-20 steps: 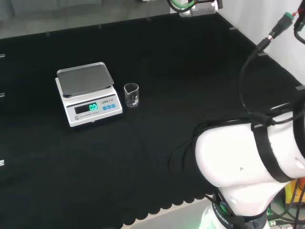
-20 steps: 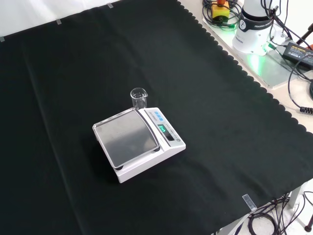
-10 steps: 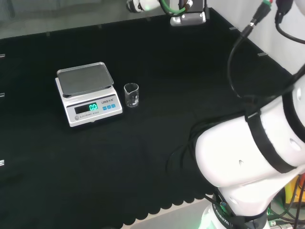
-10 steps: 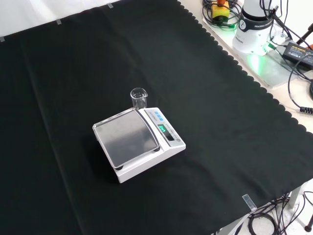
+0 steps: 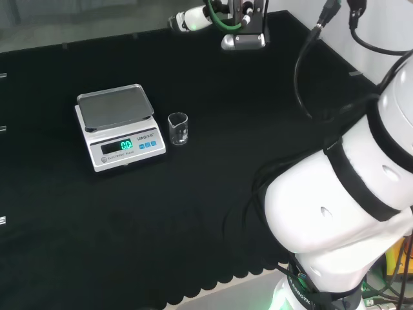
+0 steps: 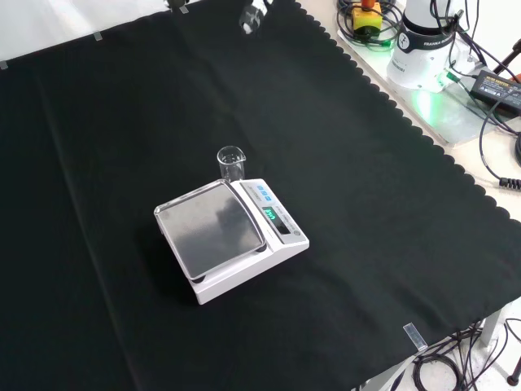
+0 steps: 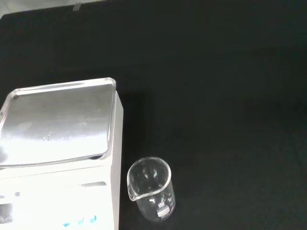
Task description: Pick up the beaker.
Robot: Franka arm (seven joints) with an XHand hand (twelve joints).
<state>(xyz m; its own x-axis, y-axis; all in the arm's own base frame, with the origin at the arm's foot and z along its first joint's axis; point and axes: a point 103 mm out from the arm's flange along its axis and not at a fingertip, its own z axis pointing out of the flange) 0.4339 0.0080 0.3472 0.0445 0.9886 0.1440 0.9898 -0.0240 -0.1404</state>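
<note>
1. One hand [image 5: 193, 18], black and white, high over the far edge of the cloth [image 5: 258, 116] in the head view. Just inside the top edge in the front view [image 6: 252, 16]. Spread wide. Touching nothing, and well apart from the ware.
2. One arm [image 5: 342, 206] in big, smooth, white rounded links at the head view's right, banded with black straps and hung with dark cables. Round white base [image 6: 423, 45] past the cloth's scalloped edge in the front view.
3. One beaker [image 5: 178, 128], small, clear and cylindrical, upright near the middle of the cloth, well away from every edge. Just beside the scale: to its right in the head view, behind its far corner in the front view [image 6: 231, 164].
4. From the wrist view, a look down into the beaker's [image 7: 150, 188] round mouth. Pouring lip on the side toward the scale, faint white print on the wall.
5. One scale [image 5: 119, 127], a white boxy body under a flat, square, dull-metal pan with a raised rim. Lit green display and blue buttons on its sloping front face, plain in the head and front [image 6: 230, 237] views. Pan bright with glare in the wrist view [image 7: 57, 124].
6. One black cloth, matte, with a scalloped edge on the arm's side.
</note>
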